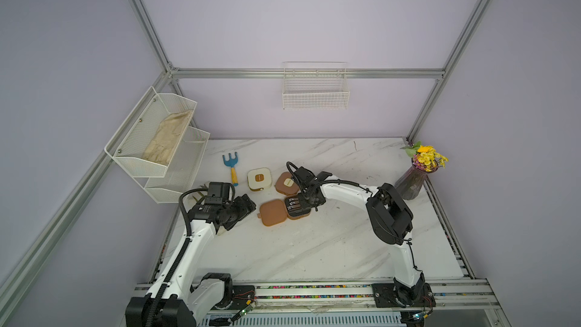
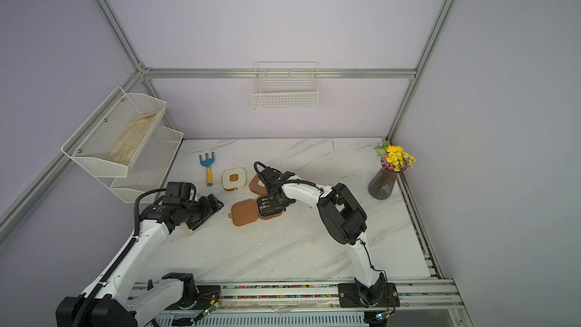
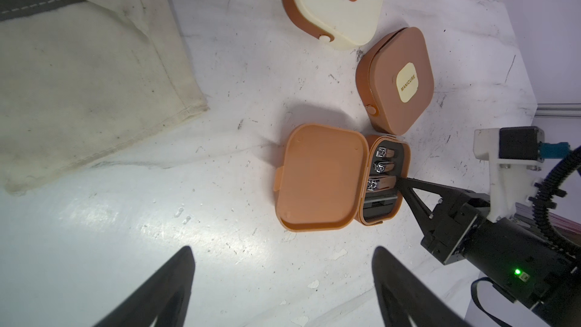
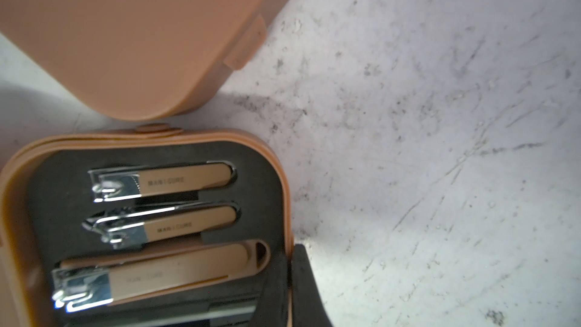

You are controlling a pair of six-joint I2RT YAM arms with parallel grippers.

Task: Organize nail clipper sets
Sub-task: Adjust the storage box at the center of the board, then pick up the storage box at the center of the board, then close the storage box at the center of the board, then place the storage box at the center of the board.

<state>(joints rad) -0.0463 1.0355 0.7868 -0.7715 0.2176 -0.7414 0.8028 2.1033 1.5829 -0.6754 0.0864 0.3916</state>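
An open brown case (image 1: 273,212) (image 2: 244,212) (image 3: 320,177) lies mid-table, lid flat, black-lined base holding three bronze-and-silver clippers (image 4: 163,180) (image 3: 385,153). My right gripper (image 4: 290,246) (image 3: 399,184) is shut on the base's right wall, one finger inside and one outside. Behind it lie a closed brown case (image 1: 284,183) (image 2: 257,184) (image 3: 396,80) (image 4: 125,42) and a closed cream case (image 1: 259,178) (image 2: 233,178) (image 3: 333,4). My left gripper (image 3: 283,250) (image 1: 245,204) is open and empty, a short way left of the lid.
A blue-and-yellow toy rake (image 1: 231,168) lies left of the cream case. A white mesh shelf (image 1: 154,139) hangs on the left wall, a wire basket (image 1: 316,89) on the back wall. A flower vase (image 1: 415,180) stands far right. A cream cloth (image 3: 78,73) lies by the left arm.
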